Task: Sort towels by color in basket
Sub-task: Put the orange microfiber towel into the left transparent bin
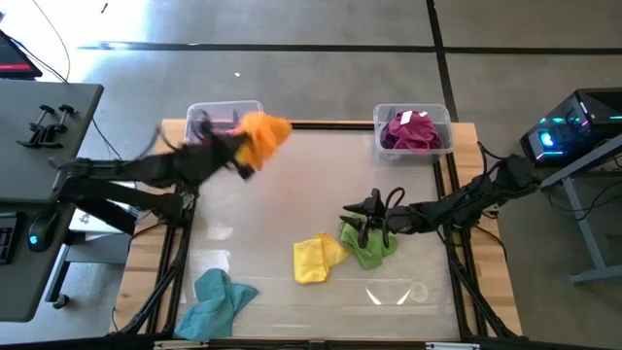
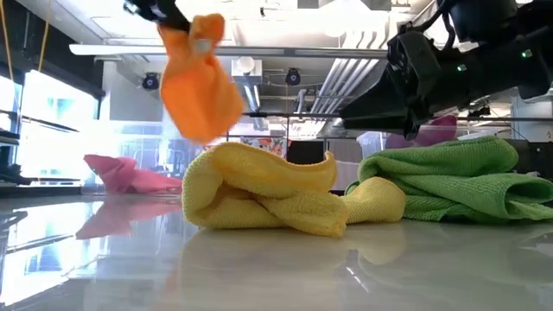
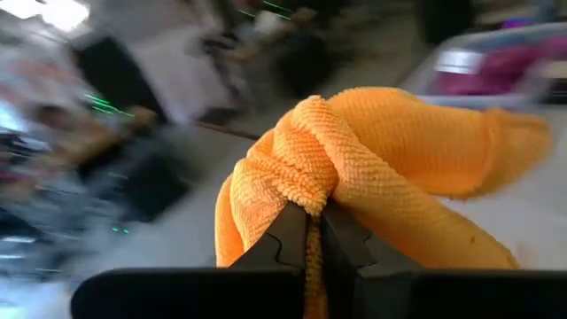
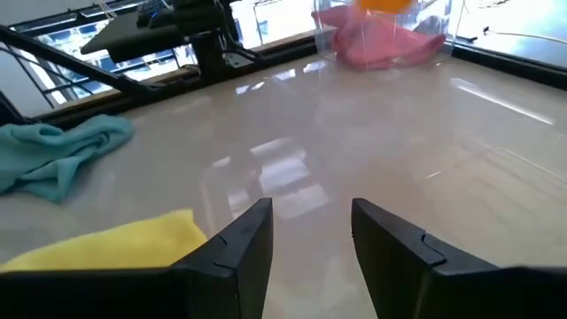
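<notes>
Left end effector [image 3: 306,232] pinches orange towel [image 1: 262,136] beside bin [image 1: 199,110]; right end effector [image 4: 310,221] spread.

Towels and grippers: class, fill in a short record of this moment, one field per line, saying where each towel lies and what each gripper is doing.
orange towel: pinched in the left gripper, lifted off the table by the left bin
magenta towel: in the right bin
yellow towel: on the table
lime green towel: on the table, touching the yellow one
teal towel: near the table's front left
right gripper: fingers open, raised over the lime green towel
</notes>
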